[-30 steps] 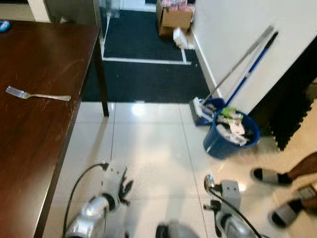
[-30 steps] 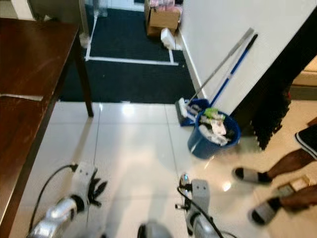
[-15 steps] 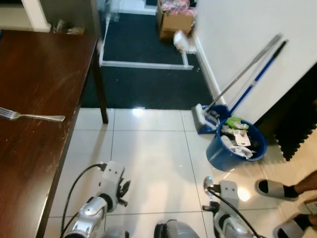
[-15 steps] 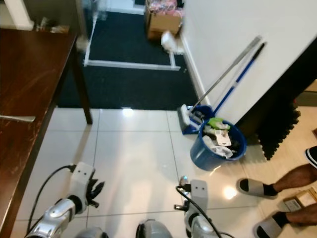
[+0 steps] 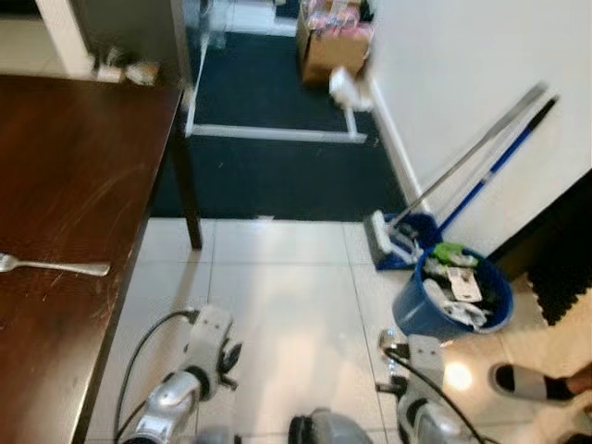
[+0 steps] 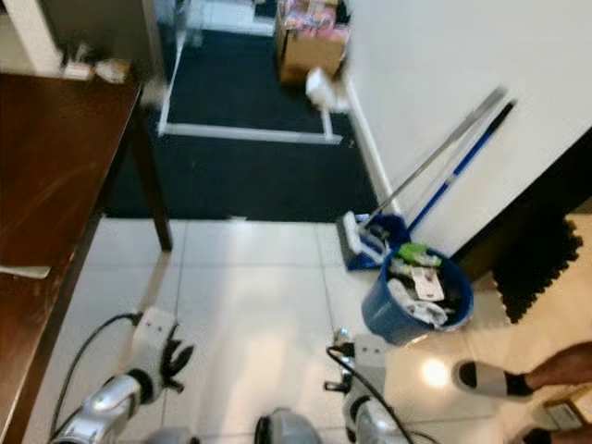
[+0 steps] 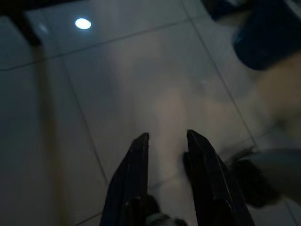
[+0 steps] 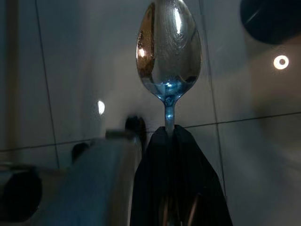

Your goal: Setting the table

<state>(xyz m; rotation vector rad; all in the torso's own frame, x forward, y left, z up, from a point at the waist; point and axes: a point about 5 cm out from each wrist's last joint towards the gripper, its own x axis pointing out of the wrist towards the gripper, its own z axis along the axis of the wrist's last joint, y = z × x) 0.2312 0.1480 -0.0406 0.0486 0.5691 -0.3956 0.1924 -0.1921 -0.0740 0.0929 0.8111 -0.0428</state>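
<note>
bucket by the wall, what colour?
Blue; the bucket stands on the white tile floor beside the mops. Clearest in the left eye view.

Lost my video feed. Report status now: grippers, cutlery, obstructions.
Right gripper shut on spoon, high over floor tiles. Left gripper open, holding nothing. Fork on wooden table, robot's left. Blue bucket and person's sandalled foot on right.

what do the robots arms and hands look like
Both arms are shiny silver tubes, each ending in a pale boxy wrist block with a black cable looping off it. The left hand and the right hand each have two long, tapered black fingers.
</note>
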